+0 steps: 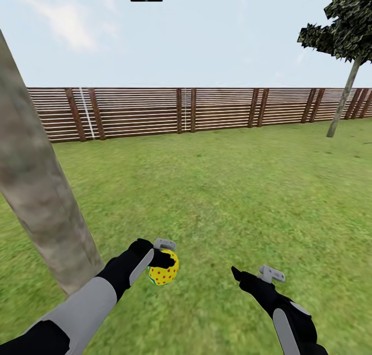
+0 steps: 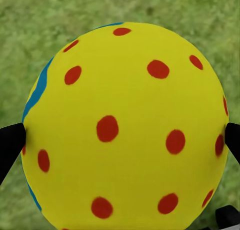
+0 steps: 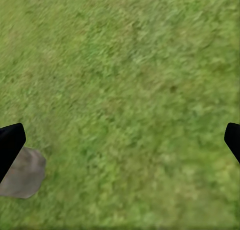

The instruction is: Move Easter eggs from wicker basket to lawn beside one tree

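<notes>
One egg (image 1: 164, 270) in lowered left tool (image 1: 161, 262), beside tree (image 1: 36, 190).

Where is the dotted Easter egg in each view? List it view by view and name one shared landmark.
Head view: Easter egg low and left of centre, held in the left pincer, near the tree trunk.
Left wrist view: Easter egg large and central, between the black fingertips.
Right wrist view: lawn under the open right pincer.
Shared landmark: the green lawn.

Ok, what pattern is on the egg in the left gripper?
Yellow egg with red dots and a blue-green stripe along one edge; clearest in the left wrist view.
</notes>
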Motion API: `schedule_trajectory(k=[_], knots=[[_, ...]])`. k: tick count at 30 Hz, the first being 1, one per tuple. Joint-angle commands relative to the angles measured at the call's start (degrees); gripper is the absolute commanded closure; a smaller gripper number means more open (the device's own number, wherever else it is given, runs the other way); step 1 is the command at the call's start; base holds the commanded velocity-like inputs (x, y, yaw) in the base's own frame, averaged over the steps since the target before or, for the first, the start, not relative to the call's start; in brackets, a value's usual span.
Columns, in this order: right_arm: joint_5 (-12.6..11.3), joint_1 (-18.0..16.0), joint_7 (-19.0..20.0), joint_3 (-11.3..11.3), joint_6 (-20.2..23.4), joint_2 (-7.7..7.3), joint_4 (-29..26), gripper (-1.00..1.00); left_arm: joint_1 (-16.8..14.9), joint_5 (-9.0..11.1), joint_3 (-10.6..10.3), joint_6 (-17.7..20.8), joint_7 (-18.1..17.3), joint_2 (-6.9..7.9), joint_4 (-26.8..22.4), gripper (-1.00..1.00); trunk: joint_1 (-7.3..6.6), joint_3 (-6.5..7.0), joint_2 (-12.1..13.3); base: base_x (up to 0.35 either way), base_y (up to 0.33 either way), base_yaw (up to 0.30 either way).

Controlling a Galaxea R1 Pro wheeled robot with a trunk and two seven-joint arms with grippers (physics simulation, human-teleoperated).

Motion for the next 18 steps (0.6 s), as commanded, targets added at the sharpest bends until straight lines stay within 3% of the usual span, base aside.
schedule_trajectory(k=[1,18], knots=[[-0.59,-0.04,-0.27,-0.08,0.28,0.04,-0.08,-1.0,-0.05,0.46,-0.19,0.17,0.34,0.03,-0.06,1.0,0.23,-0.25,-0.46,0.0,0.0,0.0],[-0.6,-0.04,-0.27,-0.08,0.28,0.04,-0.08,-1.0,-0.05,0.41,-0.19,0.17,0.41,0.03,-0.06,1.0,3.96,-3.31,-7.28,0.0,0.0,0.0]])
